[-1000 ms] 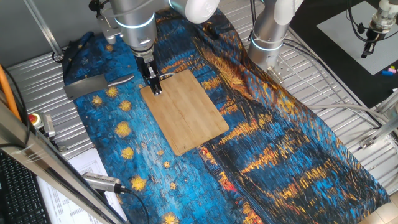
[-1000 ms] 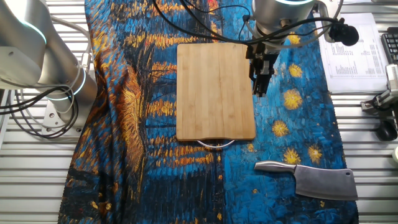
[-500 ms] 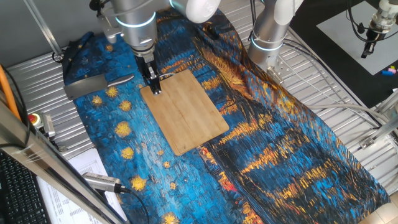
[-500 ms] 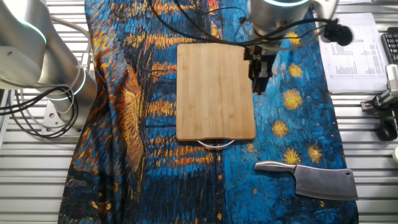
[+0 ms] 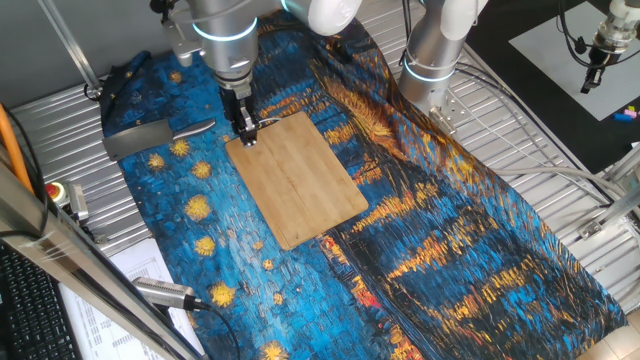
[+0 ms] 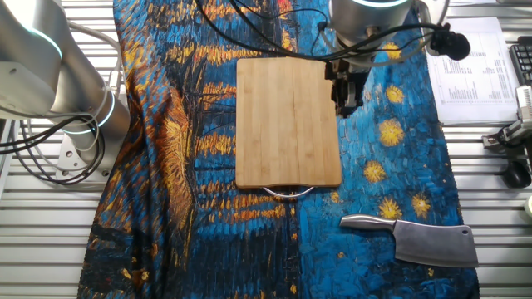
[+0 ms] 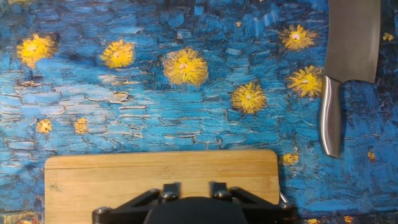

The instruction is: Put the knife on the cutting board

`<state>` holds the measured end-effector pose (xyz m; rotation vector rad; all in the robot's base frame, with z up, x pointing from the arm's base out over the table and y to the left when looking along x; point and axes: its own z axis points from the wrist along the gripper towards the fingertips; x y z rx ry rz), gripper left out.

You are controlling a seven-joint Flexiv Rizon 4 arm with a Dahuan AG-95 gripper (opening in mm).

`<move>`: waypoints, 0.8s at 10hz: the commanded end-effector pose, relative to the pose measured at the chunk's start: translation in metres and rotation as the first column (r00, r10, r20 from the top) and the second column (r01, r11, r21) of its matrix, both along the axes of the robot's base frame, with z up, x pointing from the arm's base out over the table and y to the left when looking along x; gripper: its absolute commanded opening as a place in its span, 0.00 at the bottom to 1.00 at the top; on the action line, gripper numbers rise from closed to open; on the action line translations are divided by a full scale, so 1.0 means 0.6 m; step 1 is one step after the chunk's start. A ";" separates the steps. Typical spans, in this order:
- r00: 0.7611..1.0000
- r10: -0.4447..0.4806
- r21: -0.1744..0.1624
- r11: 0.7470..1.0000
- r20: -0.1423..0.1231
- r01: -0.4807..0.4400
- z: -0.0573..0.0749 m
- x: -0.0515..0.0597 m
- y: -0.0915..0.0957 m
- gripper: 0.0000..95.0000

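The knife, an all-metal cleaver, lies flat on the blue painted cloth to the left of the cutting board. In the other fixed view the knife lies past the wire-loop end of the board. My gripper hangs over the board's edge nearest the knife, also in the other fixed view. It is empty, with a small gap between the jaws. In the hand view the gripper is over the board, and the knife lies at the upper right, handle toward the board.
A second robot arm base stands behind the cloth. A metal rack surrounds the cloth. Printed papers and a small tool lie beside it. A red button is at the left.
My gripper is still above the board's edge and stays empty. The knife and the board have not moved.
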<state>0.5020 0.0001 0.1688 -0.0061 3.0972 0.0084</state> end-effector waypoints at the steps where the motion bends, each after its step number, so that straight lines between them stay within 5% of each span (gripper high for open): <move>1: 1.000 -0.002 0.000 1.000 0.002 0.002 0.002 -0.003 0.000 0.00; 8: 1.000 -0.010 -0.001 1.000 0.003 0.010 0.002 -0.003 0.000 0.00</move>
